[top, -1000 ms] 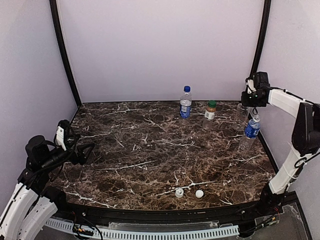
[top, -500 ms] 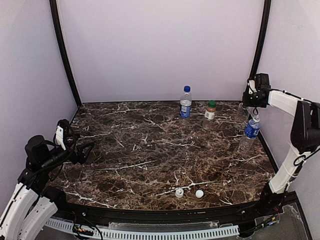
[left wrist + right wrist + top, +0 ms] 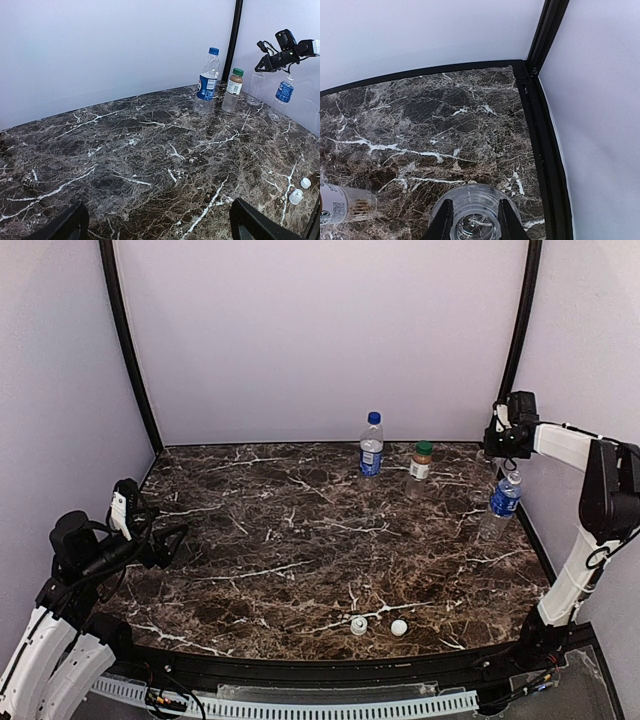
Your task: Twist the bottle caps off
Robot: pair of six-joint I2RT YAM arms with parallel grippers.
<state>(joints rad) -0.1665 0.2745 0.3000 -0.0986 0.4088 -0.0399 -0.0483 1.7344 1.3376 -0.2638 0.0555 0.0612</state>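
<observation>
My right gripper [image 3: 503, 443] is at the back right corner, shut on the open neck of the plain bottle [image 3: 470, 197], which stands uncapped under it; its fingertips [image 3: 442, 220] hug the neck on both sides. An uncapped blue-label bottle [image 3: 501, 502] stands just in front. A blue-label bottle with a blue cap [image 3: 371, 446] and a tan-label bottle with a green cap [image 3: 421, 462] stand at the back. Two white caps [image 3: 358, 625] [image 3: 399, 627] lie near the front edge. My left gripper [image 3: 165, 543] is open and empty at the left.
Black frame posts [image 3: 520, 320] rise at the back corners, one right beside my right gripper. The table's black rim [image 3: 540, 135] and the lilac side wall run close along the right. The tan-label bottle [image 3: 340, 210] shows left of the right fingers.
My right wrist has shifted slightly down and toward the right wall over the plain bottle. The left arm has not moved.
</observation>
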